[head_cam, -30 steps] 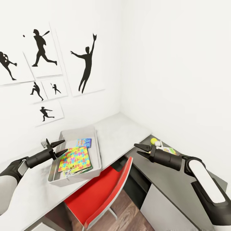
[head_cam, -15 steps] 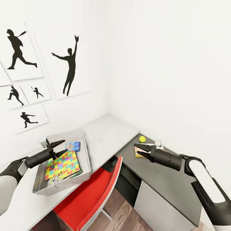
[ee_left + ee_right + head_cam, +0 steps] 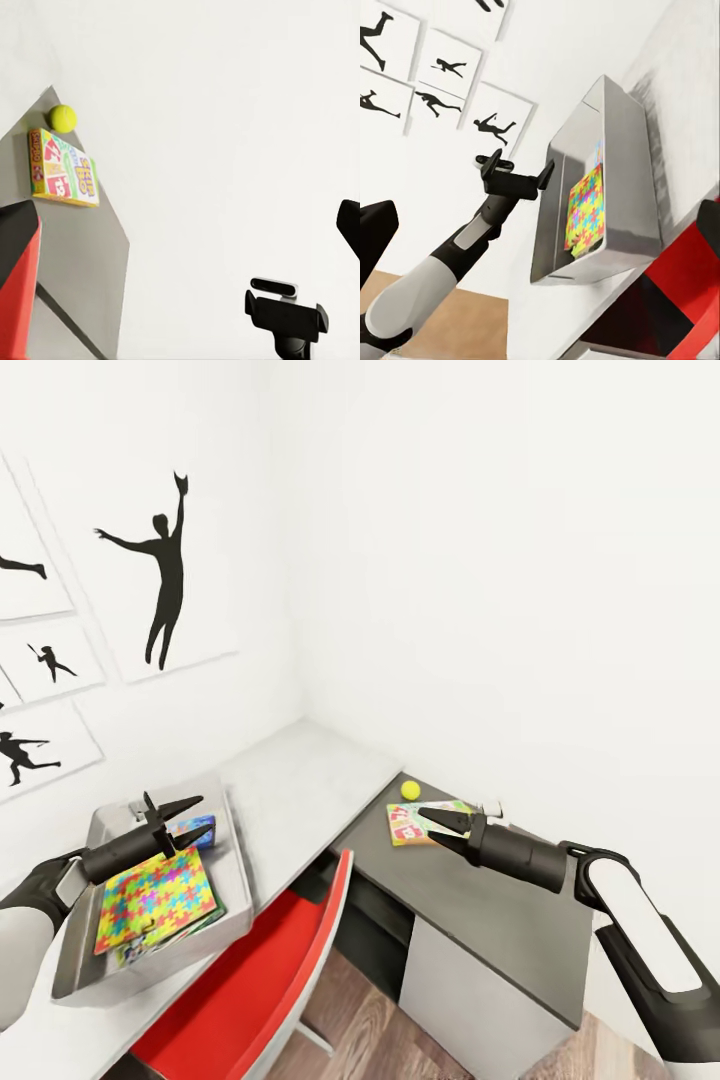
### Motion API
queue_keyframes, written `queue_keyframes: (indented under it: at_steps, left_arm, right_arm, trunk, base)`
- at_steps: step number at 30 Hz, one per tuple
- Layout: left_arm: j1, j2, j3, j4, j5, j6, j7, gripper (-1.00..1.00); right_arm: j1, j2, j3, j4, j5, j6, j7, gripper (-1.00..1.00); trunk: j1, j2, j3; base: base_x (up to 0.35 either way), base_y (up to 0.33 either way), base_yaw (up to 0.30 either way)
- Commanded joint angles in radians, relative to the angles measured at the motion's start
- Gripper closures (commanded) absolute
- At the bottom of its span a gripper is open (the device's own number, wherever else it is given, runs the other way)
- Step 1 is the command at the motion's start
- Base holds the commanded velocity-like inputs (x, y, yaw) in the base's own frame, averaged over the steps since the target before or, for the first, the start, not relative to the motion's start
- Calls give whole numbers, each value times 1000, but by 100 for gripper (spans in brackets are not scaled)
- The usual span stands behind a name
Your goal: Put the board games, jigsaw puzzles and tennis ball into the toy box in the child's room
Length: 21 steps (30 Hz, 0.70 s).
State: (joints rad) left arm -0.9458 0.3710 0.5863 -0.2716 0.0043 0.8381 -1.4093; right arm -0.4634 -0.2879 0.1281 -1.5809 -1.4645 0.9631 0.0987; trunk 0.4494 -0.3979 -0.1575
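The grey toy box [image 3: 236, 860] stands on the pale table [image 3: 300, 775] at the left, with a jigsaw puzzle [image 3: 155, 895] on top and a blue board game [image 3: 192, 830] showing beyond it. My left gripper [image 3: 205, 812] hovers open and empty over the box's far end. A white-green board game [image 3: 412, 822] and the tennis ball [image 3: 411, 790] lie on a dark grey top. My right gripper [image 3: 425, 824] is open and empty in the air well short of that game. The left wrist view shows the ball [image 3: 63, 118] and game [image 3: 64, 169]; the right wrist view shows the box [image 3: 619, 120] and puzzle [image 3: 585, 206].
A red chair [image 3: 250, 990] is tucked between the table and the dark grey cabinet [image 3: 480, 920] with its white front. White walls close the corner behind, with black sports silhouettes [image 3: 160, 580] at the left. Wood floor [image 3: 370, 1030] lies below.
The whole view has swung right: the toy box and pictures slid left in the picture, and the board game came out from behind my right gripper. Both arms hold their pose.
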Motion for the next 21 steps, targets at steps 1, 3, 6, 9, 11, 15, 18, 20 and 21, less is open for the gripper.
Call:
queue_keyframes:
  at_steps: [1, 3, 6, 9, 11, 15, 18, 20, 21]
  left_arm:
    - [-1, 0, 0, 0, 0, 10, -3, -100]
    - [-1, 0, 0, 0, 0, 10, -3, -100]
    - [-1, 0, -1, 0, 0, 10, -3, -100]
    - [-1, 0, -2, -1, 0, 10, -3, -100]
    - [-1, 0, -2, -1, 0, 10, -3, -100]
    - [-1, 0, -2, -1, 0, 10, -3, -100]
    - [-1, 0, -2, -1, 0, 10, -3, -100]
    - [-1, 0, -2, -1, 0, 10, -3, -100]
    - [-1, 0, -2, -1, 0, 10, -3, -100]
  right_arm:
    - [-1, 0, 1, 1, 10, 2, 10, -100]
    - [-1, 0, 1, 2, 10, 1, 10, -100]
    - [-1, 0, 1, 3, 10, 1, 10, -100]
    - [-1, 0, 1, 4, 11, 0, 10, -100]
    - [-1, 0, 1, 5, 12, 0, 10, -100]
    - [-1, 0, 1, 6, 12, 0, 10, -100]
    - [-1, 0, 1, 9, 12, 0, 10, -100]
    - [-1, 0, 0, 12, 12, 0, 10, -100]
    - [-1, 0, 0, 12, 12, 0, 10, -100]
  trunk:
    - [1, -2, -1]
    - [1, -2, 0]
    - [1, -2, 2]
    - [1, -2, 4]
    - [1, -2, 5]
    - [1, -2, 7]
    - [1, -2, 9]
    - [1, -2, 11]
    - [1, -2, 11]
  base:
    - [0, -19, -259]
    - [0, -75, -259]
    - [0, -169, -259]
    - [0, -249, -259]
    - [0, -280, -259]
    - [0, -199, -259]
    - [0, -74, -259]
    - [0, -23, -259]
    - [0, -12, -259]
